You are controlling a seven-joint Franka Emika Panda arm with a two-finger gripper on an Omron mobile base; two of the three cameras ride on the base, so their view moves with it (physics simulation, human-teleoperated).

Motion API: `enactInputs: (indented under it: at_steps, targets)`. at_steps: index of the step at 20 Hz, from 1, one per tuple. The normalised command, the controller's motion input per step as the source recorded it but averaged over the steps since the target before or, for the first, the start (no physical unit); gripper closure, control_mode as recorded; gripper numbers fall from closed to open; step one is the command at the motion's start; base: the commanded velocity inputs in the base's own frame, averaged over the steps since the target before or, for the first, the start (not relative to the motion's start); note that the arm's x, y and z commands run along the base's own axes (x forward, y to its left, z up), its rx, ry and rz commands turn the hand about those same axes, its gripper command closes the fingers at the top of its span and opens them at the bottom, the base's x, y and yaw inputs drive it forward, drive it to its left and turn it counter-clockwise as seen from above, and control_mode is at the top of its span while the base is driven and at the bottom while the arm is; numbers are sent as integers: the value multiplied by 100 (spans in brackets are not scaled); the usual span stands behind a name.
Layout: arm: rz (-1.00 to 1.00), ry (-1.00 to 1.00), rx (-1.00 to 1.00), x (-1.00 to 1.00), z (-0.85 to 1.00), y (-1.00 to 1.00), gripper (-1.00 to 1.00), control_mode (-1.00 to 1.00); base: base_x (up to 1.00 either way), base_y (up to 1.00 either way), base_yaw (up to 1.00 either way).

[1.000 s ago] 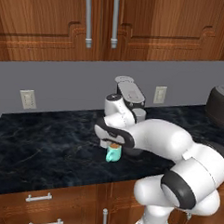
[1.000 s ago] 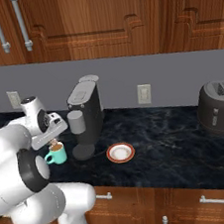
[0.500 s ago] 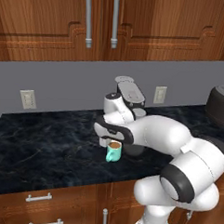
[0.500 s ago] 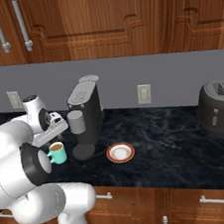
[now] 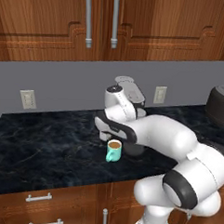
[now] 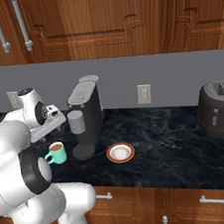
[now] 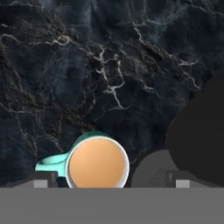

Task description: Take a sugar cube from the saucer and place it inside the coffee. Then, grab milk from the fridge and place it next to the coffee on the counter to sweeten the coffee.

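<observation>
The coffee (image 5: 113, 150), a teal mug of brown liquid, stands on the black marbled counter (image 5: 47, 147), left of the saucer (image 6: 120, 153). The saucer's white centre looks bare. My gripper (image 5: 111, 135) hangs just above the mug, pointing down. In the hand view the coffee (image 7: 98, 164) lies straight below, between my fingertips (image 7: 45, 180), which stand far apart with nothing in them. My gripper (image 7: 113, 183) is open. From the right the coffee (image 6: 56, 153) sits under the hand. The sugar cube is hidden. Milk and fridge are out of view.
A dark grey coffee machine (image 6: 87, 117) stands right beside the mug, close behind my hand. A toaster (image 6: 222, 107) sits at the counter's far right. Wooden wall cabinets (image 5: 113, 25) hang overhead. Bare counter stretches left of the mug.
The jaws have gone from shut to wide open over the mug, and the hand has lifted slightly. The mug and saucer have stayed where they were.
</observation>
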Motion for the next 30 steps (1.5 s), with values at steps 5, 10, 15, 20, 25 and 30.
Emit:
enactInputs:
  at_steps: [5, 10, 15, 20, 25, 30]
  targets:
    - [-5, -17, 1, -38, 47, -7, -100, -100, 0, 0, 0]
    - [-11, -21, 10, -77, 49, -37, -100, -100, 0, 0, 0]
    - [-12, -24, 19, -91, 60, -60, -100, -100, 0, 0, 0]
    - [-11, -30, 24, -90, 66, -73, -100, -100, 0, 0, 0]
    - [-9, -15, 18, -51, 46, -51, -100, -100, 0, 0, 0]
    - [-1, 0, 6, -9, 7, -20, -100, -100, 0, 0, 0]
